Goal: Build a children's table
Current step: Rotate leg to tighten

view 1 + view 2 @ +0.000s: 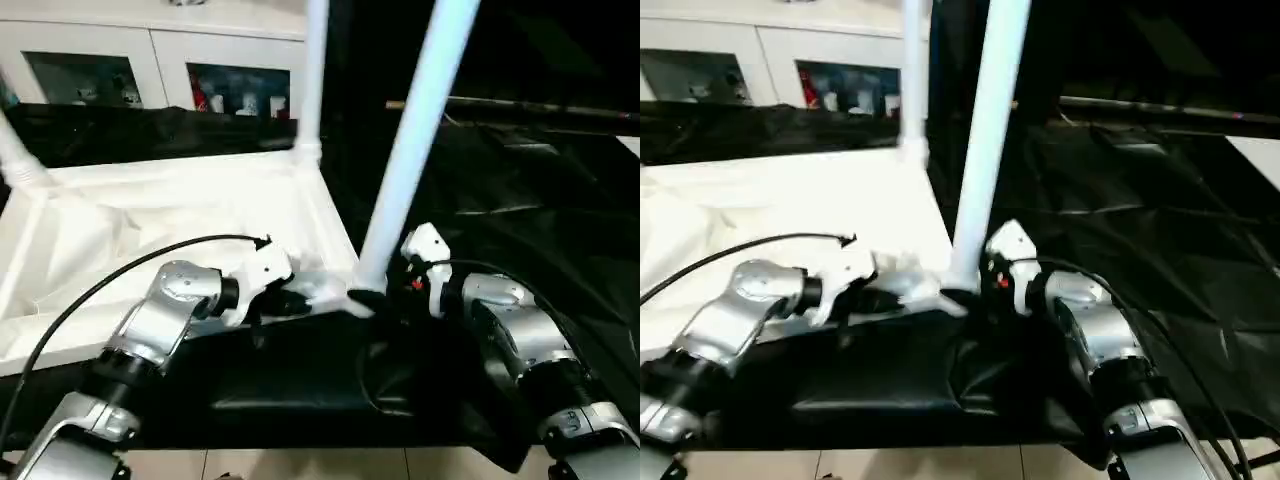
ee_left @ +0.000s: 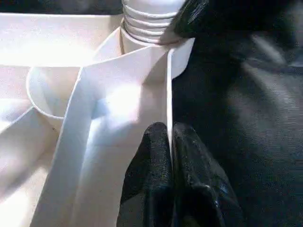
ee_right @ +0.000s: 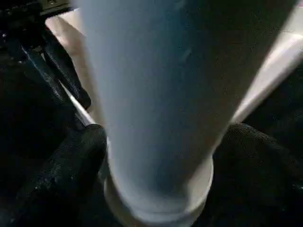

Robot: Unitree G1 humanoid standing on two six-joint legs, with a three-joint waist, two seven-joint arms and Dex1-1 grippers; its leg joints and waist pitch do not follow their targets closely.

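The children's table top lies upside down on the black work table, ribbed underside up. Three white legs stand in its corner sockets: a near-right leg, a far-right leg and a far-left leg. My left gripper is shut on the thin rim of the top, just beside the near-right socket. My right gripper stands open around the base of the near-right leg, one black finger on each side of it.
The black-covered work table stretches away to the right and in front of the white top. A white glass-door cabinet stands behind. A black cable loops over my left forearm. Pale floor shows past the table's near edge.
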